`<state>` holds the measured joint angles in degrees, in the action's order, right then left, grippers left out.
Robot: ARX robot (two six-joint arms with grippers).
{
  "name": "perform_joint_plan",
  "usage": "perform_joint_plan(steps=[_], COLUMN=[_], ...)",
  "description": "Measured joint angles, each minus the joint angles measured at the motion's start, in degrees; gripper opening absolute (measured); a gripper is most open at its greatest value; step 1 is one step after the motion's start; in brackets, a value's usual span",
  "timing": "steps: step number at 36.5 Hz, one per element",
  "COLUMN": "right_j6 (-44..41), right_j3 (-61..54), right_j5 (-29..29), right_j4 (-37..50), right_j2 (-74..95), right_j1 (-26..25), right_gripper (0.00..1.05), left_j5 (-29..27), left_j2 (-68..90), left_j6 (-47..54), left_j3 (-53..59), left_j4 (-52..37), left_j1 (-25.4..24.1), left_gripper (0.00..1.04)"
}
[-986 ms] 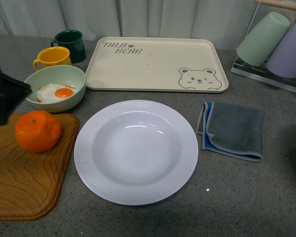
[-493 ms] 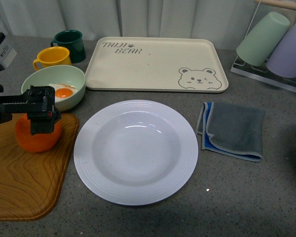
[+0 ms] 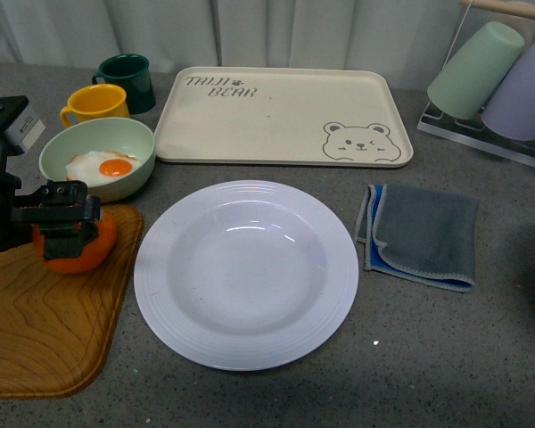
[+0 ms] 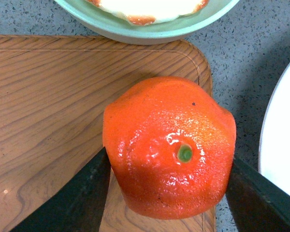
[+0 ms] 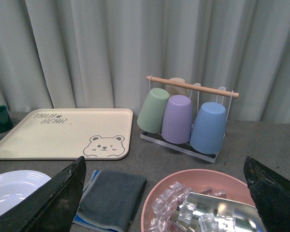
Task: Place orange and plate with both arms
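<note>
Front view: left pincer [image 3: 67, 223] grasping orange [image 3: 87, 248], fingers at either side, above corner of wooden tray [image 3: 45, 330]. Plate [image 3: 245, 267] on desk [image 3: 428, 357], just beside pincer toward robot's right. Green bowl [image 3: 138, 143] with fried egg just beyond pincer.

Left wrist view: orange sits between dark fingers [image 4: 82, 193], both against its sides, stem dot facing camera; wooden tray beneath. Not yet lifted.

Right wrist view: right pincer [image 5: 163, 164] released, fingers wide apart; pink bowl [image 5: 193, 174] of ice below it, grey cloth [image 5: 111, 198] and plate edge beside.
</note>
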<state>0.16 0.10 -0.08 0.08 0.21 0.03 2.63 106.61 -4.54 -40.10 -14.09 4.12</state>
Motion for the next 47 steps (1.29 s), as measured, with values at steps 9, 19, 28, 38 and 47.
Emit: perform_joint_plan(steps=[9, 19, 28, 38, 47], right_j6=[-0.02, -0.02, 0.0, 0.0, 0.0], right_j3=[0.0, 0.0, 0.0, 0.0, 0.0], right_j5=[-0.02, -0.02, 0.0, -0.02, -0.02], right_j4=[0.0, 0.0, 0.0, 0.0, 0.0], right_j2=[0.0, 0.0, 0.0, 0.0, 0.0], right_j1=[0.0, 0.0, 0.0, 0.0, 0.0], right_gripper=[0.95, 0.95, 0.95, 0.95, 0.95], left_j5=[0.04, -2.03, -3.58, -4.39, -5.01], left_j2=[-6.75, -5.03, 1.75, 5.01, 3.02], left_j6=[-0.7, -1.49, 0.02, 0.42, 0.7], left_j3=[-0.09, -2.23, -2.6, -3.08, -2.89], left_j4=[0.44, -1.38, -2.58, -5.33, -6.12], left_j1=[5.27, 18.25, 22.25, 23.06, 22.8], left_gripper=[0.47, 0.47, 0.47, 0.64, 1.0])
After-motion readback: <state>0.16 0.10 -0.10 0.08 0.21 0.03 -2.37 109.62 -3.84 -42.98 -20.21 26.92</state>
